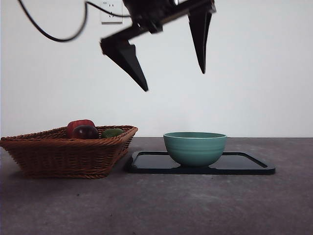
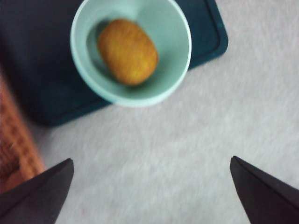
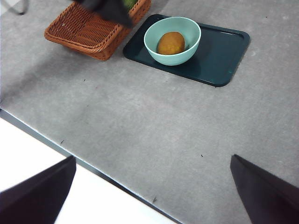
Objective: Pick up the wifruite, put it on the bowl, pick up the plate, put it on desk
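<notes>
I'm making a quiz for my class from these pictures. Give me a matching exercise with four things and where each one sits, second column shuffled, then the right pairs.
Things:
1. orange-brown fruit
2. teal bowl
3. red apple
4. left hand

Places:
A. in the wicker basket
B. high above the table, open and empty
C. inside the bowl
D. on the dark tray

Pairs: 1-C, 2-D, 3-A, 4-B

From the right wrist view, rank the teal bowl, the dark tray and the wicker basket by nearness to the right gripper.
1. Dark rectangular tray: its near edge comes closest to the right gripper.
2. Teal-green round bowl: standing on the tray, behind that edge.
3. Woven brown wicker basket: farthest, beside the tray.
</notes>
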### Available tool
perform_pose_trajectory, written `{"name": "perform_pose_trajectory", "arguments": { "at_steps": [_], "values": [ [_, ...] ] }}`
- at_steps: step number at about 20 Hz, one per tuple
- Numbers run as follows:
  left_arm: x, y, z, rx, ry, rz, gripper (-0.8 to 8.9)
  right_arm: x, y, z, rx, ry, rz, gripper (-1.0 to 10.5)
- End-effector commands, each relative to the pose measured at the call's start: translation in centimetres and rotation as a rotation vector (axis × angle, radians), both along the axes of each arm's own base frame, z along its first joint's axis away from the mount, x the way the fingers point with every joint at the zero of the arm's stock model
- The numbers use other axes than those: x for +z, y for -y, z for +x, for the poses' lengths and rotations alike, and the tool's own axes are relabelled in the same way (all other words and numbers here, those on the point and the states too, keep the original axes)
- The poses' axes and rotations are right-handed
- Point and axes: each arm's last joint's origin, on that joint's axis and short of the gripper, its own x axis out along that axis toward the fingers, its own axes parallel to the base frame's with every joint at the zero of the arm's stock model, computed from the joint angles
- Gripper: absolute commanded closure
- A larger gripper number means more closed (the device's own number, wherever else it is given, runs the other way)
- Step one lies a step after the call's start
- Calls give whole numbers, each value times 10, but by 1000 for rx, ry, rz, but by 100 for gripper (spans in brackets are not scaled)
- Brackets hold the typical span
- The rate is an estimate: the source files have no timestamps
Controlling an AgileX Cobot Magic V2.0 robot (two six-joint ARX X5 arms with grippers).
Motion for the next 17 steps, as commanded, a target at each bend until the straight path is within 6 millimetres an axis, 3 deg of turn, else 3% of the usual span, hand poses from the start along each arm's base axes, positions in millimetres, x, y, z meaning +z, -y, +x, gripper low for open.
{"name": "perform_pose_trajectory", "arguments": {
  "at_steps": [1, 7, 17],
  "values": [
    [-1, 15, 23, -12, -12, -9, 161, 2, 0, -1, 0, 1, 12, 349],
    [-20, 44, 65, -23, -2, 2, 161, 2, 0, -1, 0, 1, 11, 349],
    [-83, 64, 89, -36, -13, 92, 161, 0, 1, -2, -4, -22, 8, 349]
  ]
}}
